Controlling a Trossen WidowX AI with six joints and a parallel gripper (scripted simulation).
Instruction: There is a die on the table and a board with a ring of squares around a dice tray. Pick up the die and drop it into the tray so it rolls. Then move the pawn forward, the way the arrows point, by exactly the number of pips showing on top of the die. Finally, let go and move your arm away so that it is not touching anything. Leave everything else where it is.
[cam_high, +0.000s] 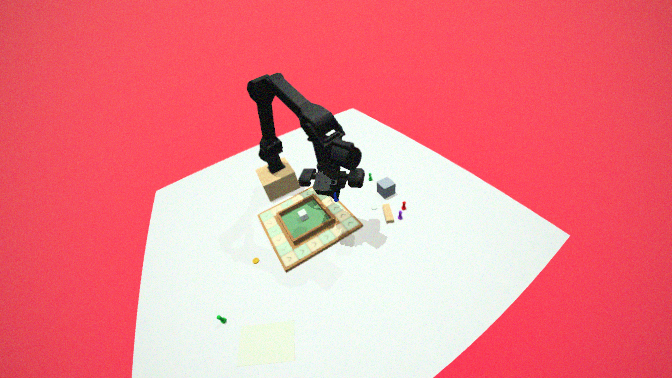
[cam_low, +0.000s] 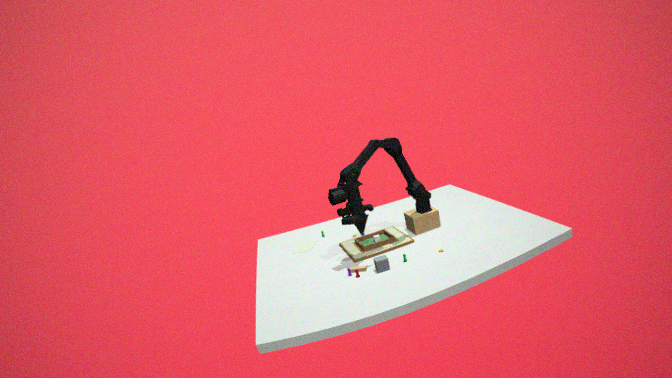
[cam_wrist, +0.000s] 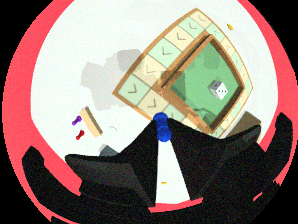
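My gripper (cam_high: 335, 194) (cam_low: 362, 232) (cam_wrist: 161, 123) is shut on the blue pawn (cam_high: 336, 198) (cam_low: 362, 234) (cam_wrist: 161, 119). It holds the pawn raised, near one side of the board (cam_high: 314, 244) (cam_low: 355, 254) (cam_wrist: 166, 51), with the fingertips pointing down. The pawn's exact height over the squares is hard to tell. The white die (cam_high: 302, 215) (cam_low: 377, 239) (cam_wrist: 218, 90) lies inside the green-floored dice tray (cam_high: 312, 226) (cam_wrist: 206, 107), off its centre. Its bright face shows dark pips in the wrist view, too small to count surely. Arrows mark the squares.
Beside the board are a grey cube (cam_high: 386, 187) (cam_low: 381, 264), a wooden block (cam_high: 388, 213) (cam_wrist: 91, 122), a red pawn (cam_high: 404, 205), a purple pawn (cam_high: 400, 215) and a green pawn (cam_high: 370, 177). Another green pawn (cam_high: 221, 319), a yellow disc (cam_high: 255, 260) and a pale sheet (cam_high: 266, 343) lie farther off.
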